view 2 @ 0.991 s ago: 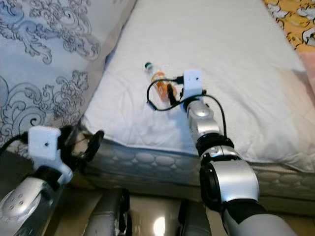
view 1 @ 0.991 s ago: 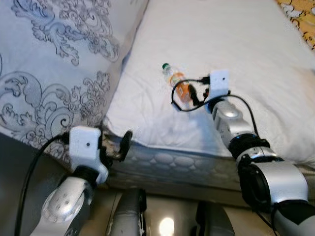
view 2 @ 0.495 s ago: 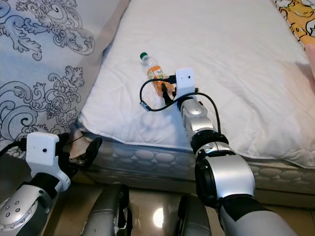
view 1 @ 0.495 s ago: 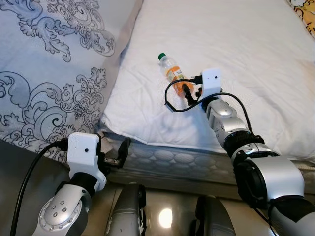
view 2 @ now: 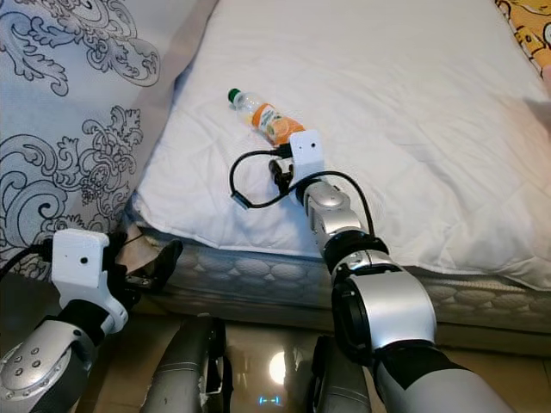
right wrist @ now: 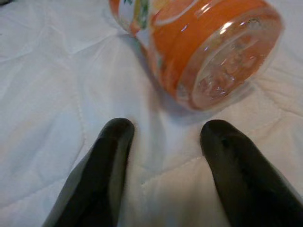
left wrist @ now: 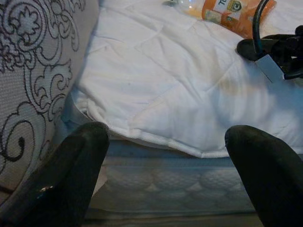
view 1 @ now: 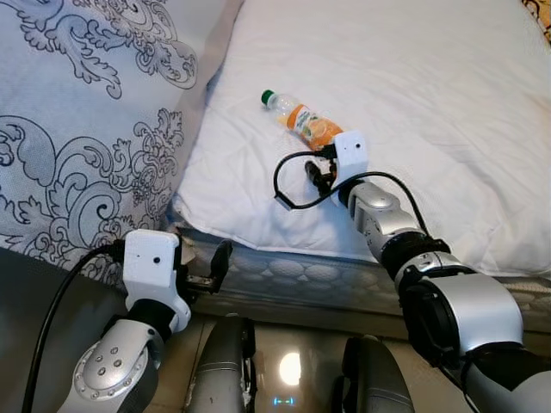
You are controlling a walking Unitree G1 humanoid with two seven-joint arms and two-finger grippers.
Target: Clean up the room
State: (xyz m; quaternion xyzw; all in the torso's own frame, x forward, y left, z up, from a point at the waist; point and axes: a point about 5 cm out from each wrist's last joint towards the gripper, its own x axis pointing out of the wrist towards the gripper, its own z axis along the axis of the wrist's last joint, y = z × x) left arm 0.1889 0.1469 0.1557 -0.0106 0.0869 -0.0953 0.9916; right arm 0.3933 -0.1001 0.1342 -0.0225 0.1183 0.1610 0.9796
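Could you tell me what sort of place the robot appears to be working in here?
Most likely a bedroom: a bed with a white quilted cover over a mattress edge, and a large patterned duvet or pillow beside it. An orange drink bottle lies on the cover.

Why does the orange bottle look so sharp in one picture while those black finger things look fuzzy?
In the right wrist view the clear plastic bottle with the orange label lies in focus, its base catching small glints, while the right gripper fingers sit too near the lens and blur. In the left wrist view the left gripper fingers blur likewise. In the eye views the glossy floor shows lamp glare.
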